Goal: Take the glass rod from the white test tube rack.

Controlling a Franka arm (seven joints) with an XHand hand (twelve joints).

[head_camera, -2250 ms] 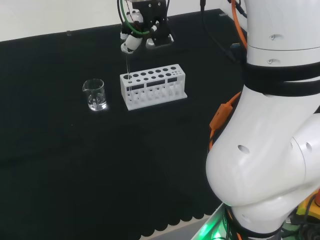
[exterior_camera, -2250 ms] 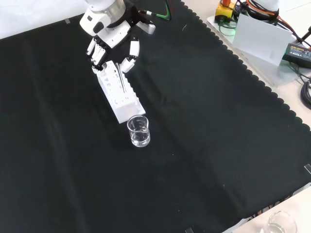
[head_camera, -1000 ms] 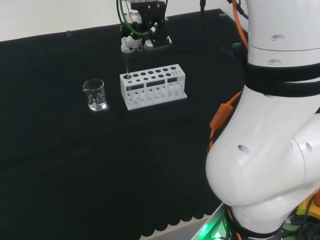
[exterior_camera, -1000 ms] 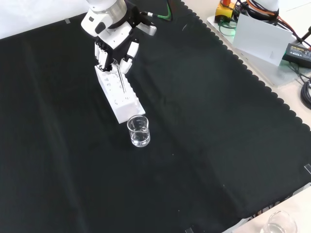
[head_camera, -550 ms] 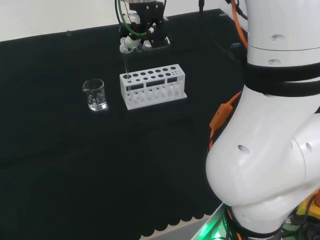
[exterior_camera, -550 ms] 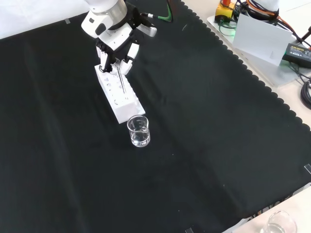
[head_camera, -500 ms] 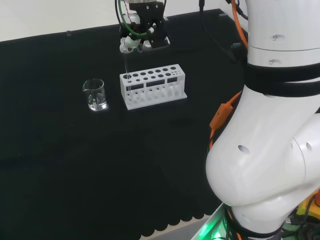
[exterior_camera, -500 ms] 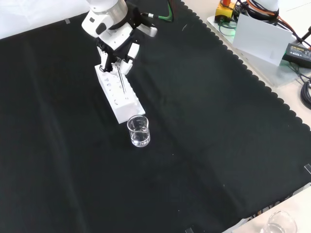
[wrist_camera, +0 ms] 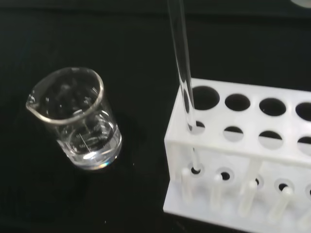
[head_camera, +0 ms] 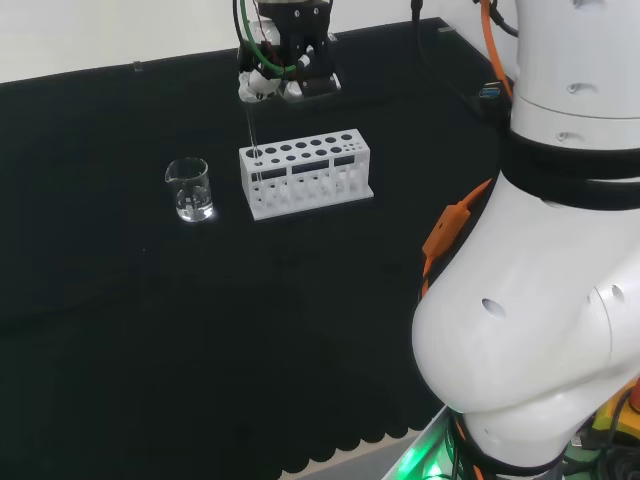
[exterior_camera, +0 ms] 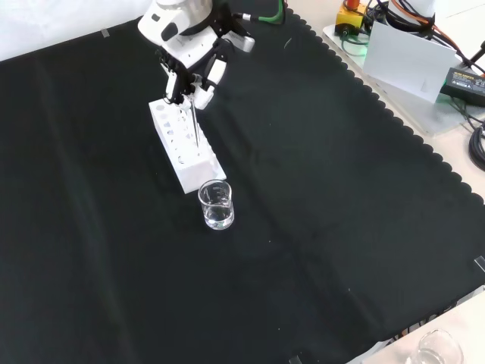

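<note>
Robot hand [exterior_camera: 198, 70] above the rack [exterior_camera: 184, 148], fingers pinched on the top of the glass rod [exterior_camera: 195, 120]. Rod upright, lower end still in the rack's end hole nearest the beaker [exterior_camera: 216, 205]. Rack stands toward the bench's [exterior_camera: 341, 227] far edge in the front view; beaker just beside its near end.

Head, front and close wrist views of rack [head_camera: 305, 171].

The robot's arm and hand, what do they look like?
The arm is big, white and rounded, built of smooth bulging links with black bands between them and small round dimples. Orange cables run along it, and a green cable loops near the wrist. The hand is black and white, with white-tipped fingers.
</note>
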